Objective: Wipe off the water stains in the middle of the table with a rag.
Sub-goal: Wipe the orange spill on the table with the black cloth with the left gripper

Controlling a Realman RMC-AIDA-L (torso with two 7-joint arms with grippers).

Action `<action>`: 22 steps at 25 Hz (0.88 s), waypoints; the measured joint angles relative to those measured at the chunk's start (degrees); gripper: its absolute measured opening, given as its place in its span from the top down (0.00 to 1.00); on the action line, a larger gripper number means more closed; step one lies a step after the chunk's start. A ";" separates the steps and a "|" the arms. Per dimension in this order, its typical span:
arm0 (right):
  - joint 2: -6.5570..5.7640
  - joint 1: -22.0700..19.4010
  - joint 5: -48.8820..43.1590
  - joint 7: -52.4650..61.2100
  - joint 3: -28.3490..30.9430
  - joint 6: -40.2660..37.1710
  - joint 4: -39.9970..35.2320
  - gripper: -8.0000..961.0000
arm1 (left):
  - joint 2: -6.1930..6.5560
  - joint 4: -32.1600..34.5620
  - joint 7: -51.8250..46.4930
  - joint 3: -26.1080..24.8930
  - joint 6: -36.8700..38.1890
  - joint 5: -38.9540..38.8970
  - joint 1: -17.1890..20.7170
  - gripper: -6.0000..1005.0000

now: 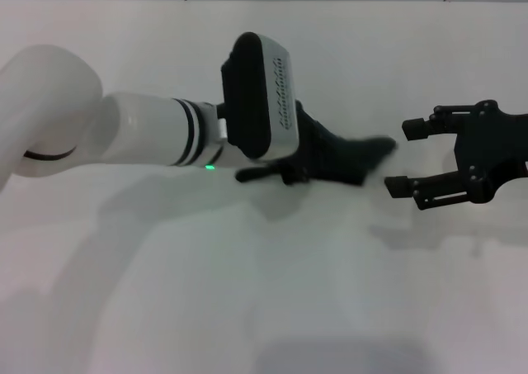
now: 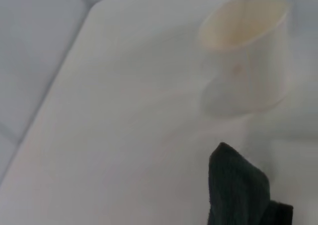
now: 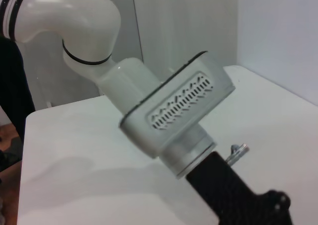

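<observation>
A smooth white tabletop [image 1: 247, 308] fills the head view. From the left edge, a white robot arm reaches toward the centre of the frame, ending in the left gripper [image 1: 285, 174], which holds a soft black-charcoal rag [image 1: 346, 161] a little above the table just right of centre. Its fingers are pinching the cloth. The rag's tip points right. At the right edge, the rigid black right gripper [image 1: 406, 157] hovers near that tip without touching, its fingers spread apart. No orange liquid is visible.
</observation>
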 joint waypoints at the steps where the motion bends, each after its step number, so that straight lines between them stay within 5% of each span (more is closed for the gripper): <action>1: 0.00 0.02 0.00 0.00 0.02 0.00 -0.01 0.13 | 0.14 0.48 -0.47 -0.07 2.25 0.01 0.08 0.93; 10: 0.00 -0.63 -0.11 0.78 0.74 -0.37 -1.21 0.13 | 0.63 2.29 -5.65 -0.28 7.99 2.75 0.96 0.93; 14: 0.00 -0.71 -0.24 0.89 0.80 -0.35 -1.33 0.13 | 1.32 5.99 -10.77 -1.33 8.55 7.33 4.94 0.93; 17: 0.00 -0.49 -0.12 0.91 0.80 -0.05 -1.08 0.13 | 1.92 15.39 -16.87 -7.90 10.35 18.36 12.57 0.93; 18: 0.00 -0.49 -0.12 0.91 0.80 -0.05 -1.08 0.13 | 1.92 15.39 -16.87 -7.90 10.35 18.36 12.57 0.93; 20: 0.00 -0.28 -0.01 0.92 0.66 0.05 -0.96 0.13 | 1.32 22.86 -19.43 -16.62 15.49 26.39 18.15 0.93; 22: 0.00 -0.18 0.02 0.93 0.38 0.19 -0.97 0.13 | 1.10 24.68 -19.74 -19.03 17.16 27.77 19.50 0.92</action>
